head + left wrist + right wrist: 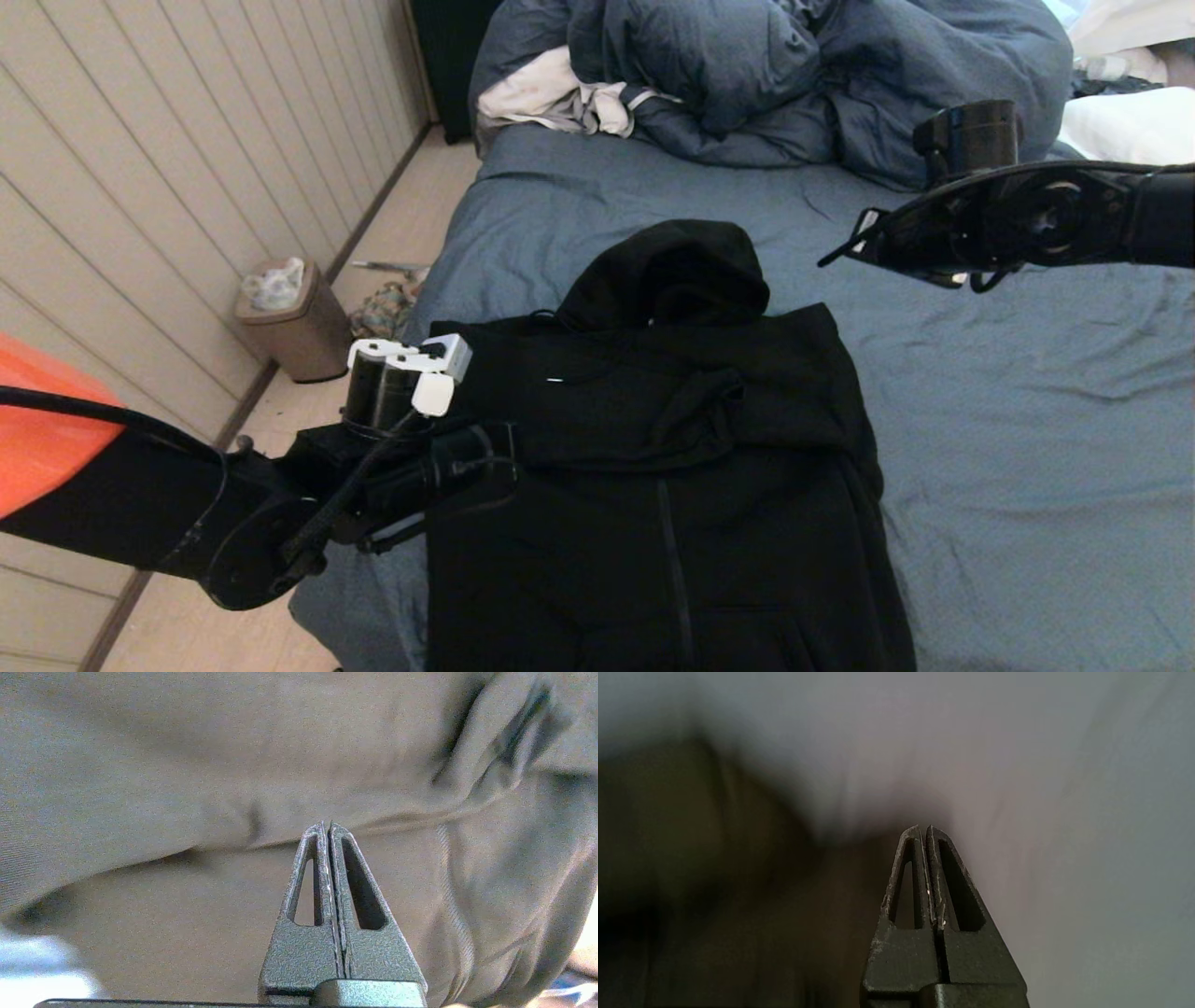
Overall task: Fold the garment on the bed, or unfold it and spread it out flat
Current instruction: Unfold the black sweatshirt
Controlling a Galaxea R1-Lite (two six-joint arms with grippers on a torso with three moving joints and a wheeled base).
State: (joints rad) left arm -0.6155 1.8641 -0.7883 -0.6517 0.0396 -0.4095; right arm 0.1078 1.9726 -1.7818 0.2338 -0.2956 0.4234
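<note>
**On the bed, hoodie between two clenched tools: left one is nearer**

On the bed [1027, 448], the hoodie [672, 448] lies roughly flat with its long axis running from 12 to 6 o'clock in the head view: hood at 12, hem running out of sight at 6. The zip line runs down the middle of the body, and a fold of sleeve lies across the chest. The sheet is bare at its 3 o'clock side; the duvet [794, 75] is heaped well beyond the hood at 12.

The left tool [325, 826] sits at the hoodie's 9 o'clock edge, by the shoulder. Its wrist view shows both fingers pressed together with nothing between them, tips just over a seam in the fabric. The right tool [923, 828] is likewise clenched and empty; its arm hangs above the sheet at about 2 o'clock from the hoodie, beside the hood and apart from it. Its view is blurred, with dark cloth on one side and pale sheet on the other.

By my reading, the left tool is the nearer one, the fabric lying at its 3 o'clock. It must release before it can pinch that shoulder edge. The right arm needs to travel toward 8 o'clock and down to reach the opposite shoulder.
</note>
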